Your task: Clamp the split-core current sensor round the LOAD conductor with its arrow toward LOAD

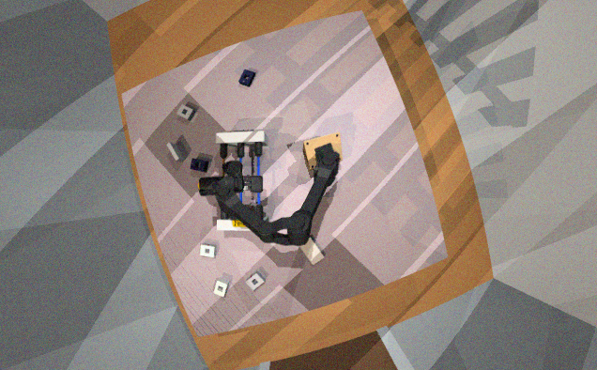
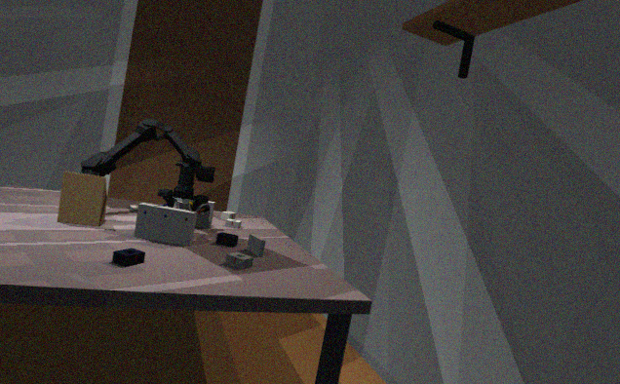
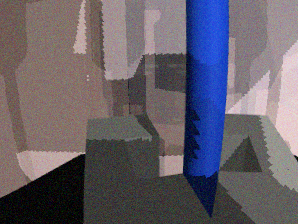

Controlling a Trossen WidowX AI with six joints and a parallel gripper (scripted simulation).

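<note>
Your tool is standing fairly wide but pressing on something solid: the grey split-core sensor, which is sitting round a blue conductor near the middle of the desk. In the wrist view you are seeing the conductor running up out of the sensor's slot. From above, the arm is hiding the sensor, and the conductors are spanning two white end blocks.
</note>
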